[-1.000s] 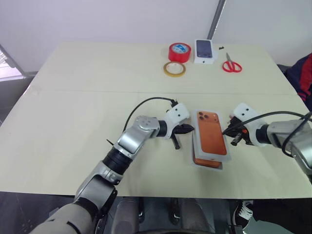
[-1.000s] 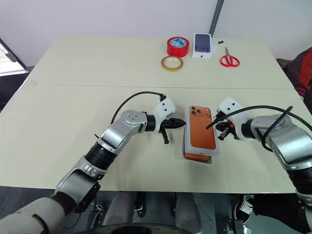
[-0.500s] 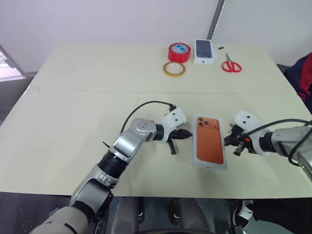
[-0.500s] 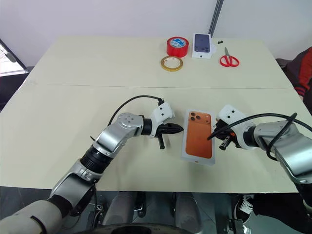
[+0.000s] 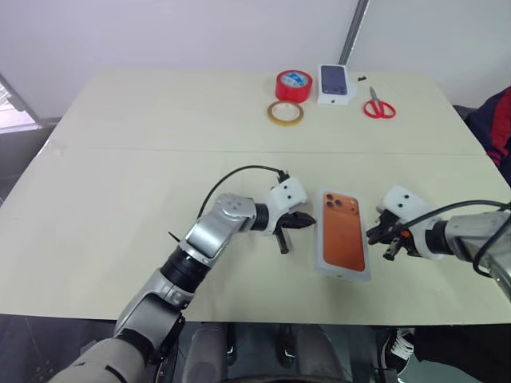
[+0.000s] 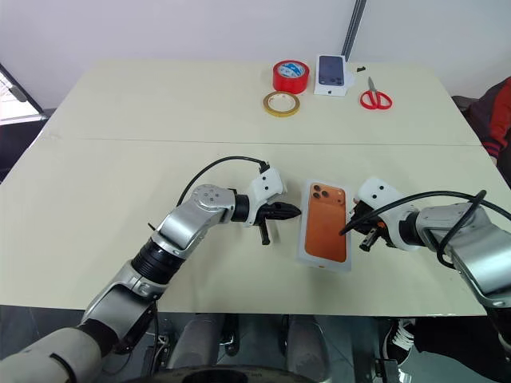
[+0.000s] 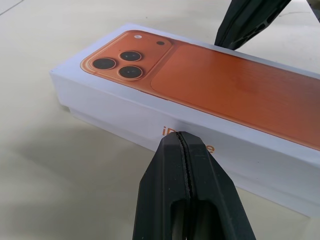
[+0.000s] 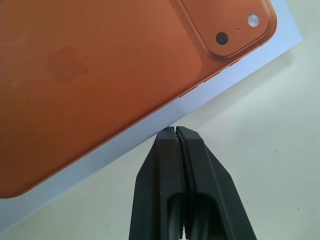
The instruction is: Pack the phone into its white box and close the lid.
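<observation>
On the pale table (image 5: 120, 183) the lid (image 5: 343, 243) is lying closed, printed face up. Left gripper (image 5: 307, 219) and right gripper (image 5: 374, 234) are flanking it, both fingers pressed together, holding nothing.

- The lid (image 5: 342, 234) lies flat on the near half of the table (image 5: 120, 191), printed face up.
- The left gripper (image 5: 307, 219) is just beside the lid's left edge; the right gripper (image 5: 374, 234) is just beside its right edge.
- At the table's far edge, well apart from the lid, four things stand in a row.
- From left to right: a flat tape ring (image 5: 285, 112), a thicker tape roll (image 5: 294, 84) just behind it, a small box (image 5: 334, 84), then scissors (image 5: 379, 104).
</observation>
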Robot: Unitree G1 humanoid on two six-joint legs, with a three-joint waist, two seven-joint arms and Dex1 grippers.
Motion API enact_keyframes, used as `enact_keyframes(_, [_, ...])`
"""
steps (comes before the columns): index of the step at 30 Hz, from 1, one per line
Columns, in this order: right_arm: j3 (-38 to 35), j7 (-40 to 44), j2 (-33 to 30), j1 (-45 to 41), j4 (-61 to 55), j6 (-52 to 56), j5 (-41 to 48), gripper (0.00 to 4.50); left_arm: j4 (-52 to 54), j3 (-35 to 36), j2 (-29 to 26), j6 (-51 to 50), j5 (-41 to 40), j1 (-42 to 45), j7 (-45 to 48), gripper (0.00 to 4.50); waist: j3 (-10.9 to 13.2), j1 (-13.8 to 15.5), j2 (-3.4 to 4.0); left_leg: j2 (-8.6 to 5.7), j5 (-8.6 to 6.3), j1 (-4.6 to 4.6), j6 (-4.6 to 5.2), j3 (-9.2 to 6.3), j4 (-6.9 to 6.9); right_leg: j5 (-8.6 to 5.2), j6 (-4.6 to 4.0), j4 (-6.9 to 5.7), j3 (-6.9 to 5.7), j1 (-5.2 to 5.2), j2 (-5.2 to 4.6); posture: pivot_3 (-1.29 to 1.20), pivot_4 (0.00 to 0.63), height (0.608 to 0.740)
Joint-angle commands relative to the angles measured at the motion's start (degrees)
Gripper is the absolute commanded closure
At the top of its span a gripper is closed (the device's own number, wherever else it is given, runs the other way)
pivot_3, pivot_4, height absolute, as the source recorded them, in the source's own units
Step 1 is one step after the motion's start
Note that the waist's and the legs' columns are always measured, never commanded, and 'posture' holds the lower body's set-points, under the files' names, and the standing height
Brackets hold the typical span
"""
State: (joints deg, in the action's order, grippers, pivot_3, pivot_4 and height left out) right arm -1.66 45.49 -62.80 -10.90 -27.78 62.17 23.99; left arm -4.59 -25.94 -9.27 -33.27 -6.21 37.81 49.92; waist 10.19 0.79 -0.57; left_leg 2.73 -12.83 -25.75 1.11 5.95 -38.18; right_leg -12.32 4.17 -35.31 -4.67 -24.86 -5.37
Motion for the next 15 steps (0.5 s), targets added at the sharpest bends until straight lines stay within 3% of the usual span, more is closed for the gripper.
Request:
enact_keyframes(1, [-1.6, 0.6, -0.4, 0.2, -2.4, -0.7, 0.9, 4.45, 1.4, -1.5, -0.1, 1.2, 0.4, -0.7, 0.5, 4.50, 0.0, 0.0, 0.00, 0.00, 0.00, 0.00, 0.00, 0.00, 0.00, 0.00, 0.00, 0.00, 0.00, 0.00, 0.00, 0.00, 0.150, 0.740])
enact_keyframes(15, [-3.1, 1.8, -0.9, 0.8, -4.2, -1.1, 1.4, 4.45, 2.2, -0.7, -0.1, 1.5, -0.3, -1.1, 1.1, 4.50, 0.0, 0.0, 0.00, 0.00, 0.00, 0.01, 0.00, 0.00, 0.00, 0.00, 0.00, -0.03, 0.00, 0.00, 0.00, 0.00, 0.150, 0.740])
